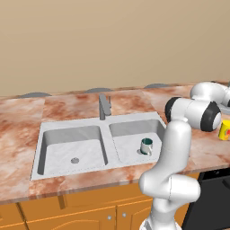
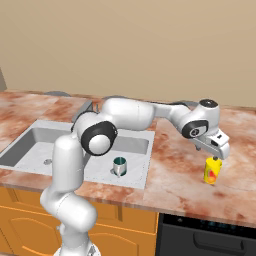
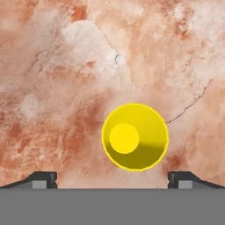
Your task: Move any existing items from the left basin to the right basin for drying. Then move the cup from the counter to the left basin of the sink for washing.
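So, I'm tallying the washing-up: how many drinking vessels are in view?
2. The silvery-white mug stands in the right basin; the yellow cup stands on the counter right of the sink, under the open gripper. None seems hidden.

yellow cup (image 3: 135,137) upright on counter (image 3: 66,66)

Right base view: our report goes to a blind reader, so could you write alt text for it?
A white robot arm reaches right over a marbled counter, its open gripper hovering just above an upright yellow cup. To the left, a grey double sink holds a silvery mug with a teal inside, upright in its right basin.
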You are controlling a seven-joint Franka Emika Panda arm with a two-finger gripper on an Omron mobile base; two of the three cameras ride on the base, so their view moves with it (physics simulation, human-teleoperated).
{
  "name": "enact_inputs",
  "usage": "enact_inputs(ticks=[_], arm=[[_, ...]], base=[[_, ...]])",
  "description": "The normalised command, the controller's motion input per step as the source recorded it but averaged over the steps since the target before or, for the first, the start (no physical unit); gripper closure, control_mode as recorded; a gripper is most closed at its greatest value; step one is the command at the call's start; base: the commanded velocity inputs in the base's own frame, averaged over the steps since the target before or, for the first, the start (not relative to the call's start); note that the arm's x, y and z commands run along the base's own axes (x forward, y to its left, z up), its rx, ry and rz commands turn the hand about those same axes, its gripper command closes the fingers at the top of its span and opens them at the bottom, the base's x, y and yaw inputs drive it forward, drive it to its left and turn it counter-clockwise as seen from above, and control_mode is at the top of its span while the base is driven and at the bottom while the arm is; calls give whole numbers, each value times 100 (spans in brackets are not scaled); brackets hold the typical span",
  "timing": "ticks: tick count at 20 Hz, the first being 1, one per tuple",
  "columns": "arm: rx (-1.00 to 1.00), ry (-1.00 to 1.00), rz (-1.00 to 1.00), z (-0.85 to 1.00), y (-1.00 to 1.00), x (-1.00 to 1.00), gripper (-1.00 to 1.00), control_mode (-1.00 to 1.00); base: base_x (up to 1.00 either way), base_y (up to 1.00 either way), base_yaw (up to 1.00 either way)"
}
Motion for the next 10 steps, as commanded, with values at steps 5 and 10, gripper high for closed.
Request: enact_inputs(ticks=[5,10], arm=[[0,0,2,-9,0,3,-100,-100],[0,0,3,-11,0,4,-100,-100]], base=[[0,0,0],[0,0,0]])
